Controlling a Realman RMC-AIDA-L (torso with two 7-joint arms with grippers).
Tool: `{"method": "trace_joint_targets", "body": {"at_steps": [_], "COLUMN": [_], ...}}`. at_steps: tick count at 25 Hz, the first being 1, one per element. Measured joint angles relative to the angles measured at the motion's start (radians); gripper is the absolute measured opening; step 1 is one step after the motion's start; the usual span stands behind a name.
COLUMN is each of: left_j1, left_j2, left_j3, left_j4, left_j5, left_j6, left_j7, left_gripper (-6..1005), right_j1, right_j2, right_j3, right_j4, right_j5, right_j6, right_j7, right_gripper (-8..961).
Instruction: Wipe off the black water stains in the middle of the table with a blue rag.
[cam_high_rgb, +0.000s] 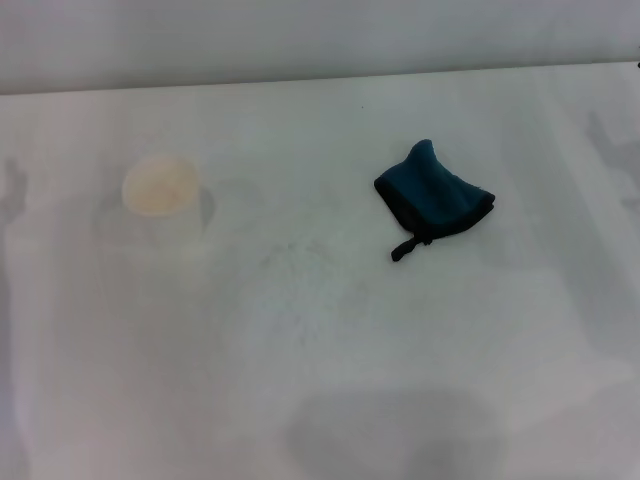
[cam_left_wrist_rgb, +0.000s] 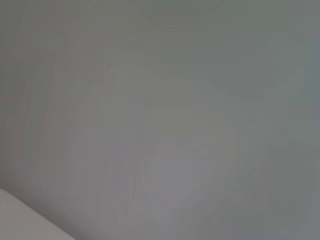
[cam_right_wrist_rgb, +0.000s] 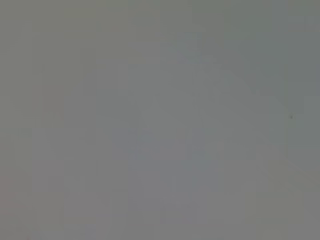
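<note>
The blue rag (cam_high_rgb: 432, 197) lies crumpled on the white table (cam_high_rgb: 520, 330), right of centre in the head view, with its short black loop tag pointing toward the near edge. No black water stains show; the middle of the table bears only faint grey smears (cam_high_rgb: 300, 265). Neither gripper nor arm appears in the head view. Both wrist views show only a plain pale surface.
A white paper cup (cam_high_rgb: 160, 195) stands upright on the left part of the table, well apart from the rag. A soft shadow (cam_high_rgb: 395, 435) falls on the near middle of the table. The table's far edge runs along the top of the head view.
</note>
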Motion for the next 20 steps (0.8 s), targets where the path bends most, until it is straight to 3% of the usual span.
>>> {"method": "trace_joint_targets", "body": {"at_steps": [20], "left_j1": [-0.026], "left_j2": [0.001], "left_j3": [-0.006], "left_j4": [-0.009], "left_j5": [-0.018], "left_j6": [-0.008], "left_j7": [-0.01], "left_gripper": [890], "right_j1": [0.032], "right_j2": [-0.004], "right_j3": [0.066], "right_j4": [0.024], "right_j5": [0.0], "right_j6": [-0.022], "right_j7": [-0.01], "right_gripper": [871]}}
